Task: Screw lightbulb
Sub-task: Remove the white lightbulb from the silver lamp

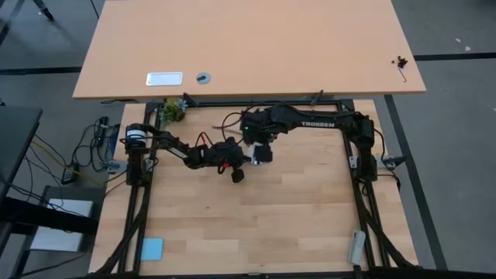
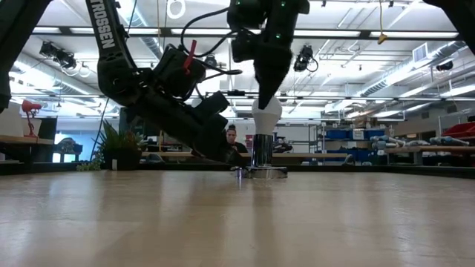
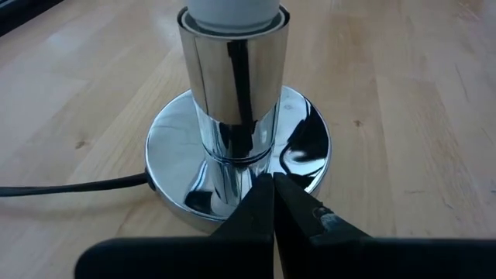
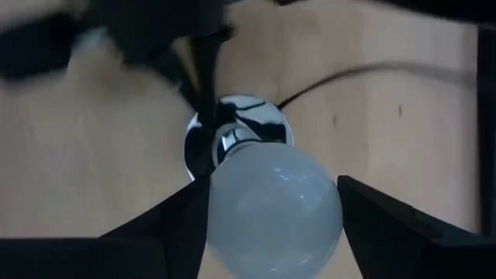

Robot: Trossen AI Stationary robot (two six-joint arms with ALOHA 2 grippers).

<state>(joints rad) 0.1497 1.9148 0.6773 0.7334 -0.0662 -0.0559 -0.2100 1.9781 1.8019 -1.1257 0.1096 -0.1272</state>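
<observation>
Right wrist view: right pincer (image 4: 271, 225) straddles the lightbulb (image 4: 275, 205), fingers apart; left pincer (image 3: 273, 203), closed, braces the chrome socket base (image 3: 174, 143); misaligned turning risks cross-threading.

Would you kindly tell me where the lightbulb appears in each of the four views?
High view: mostly hidden beneath the right gripper at table centre; only a white patch visible.
Low view: lightbulb at centre, upright in the chrome socket, below the right gripper.
Left wrist view: only its white lower edge at the top, entering the socket.
Right wrist view: large, bottom centre, between the fingers.
Shared landmark: the chrome socket base.
</observation>
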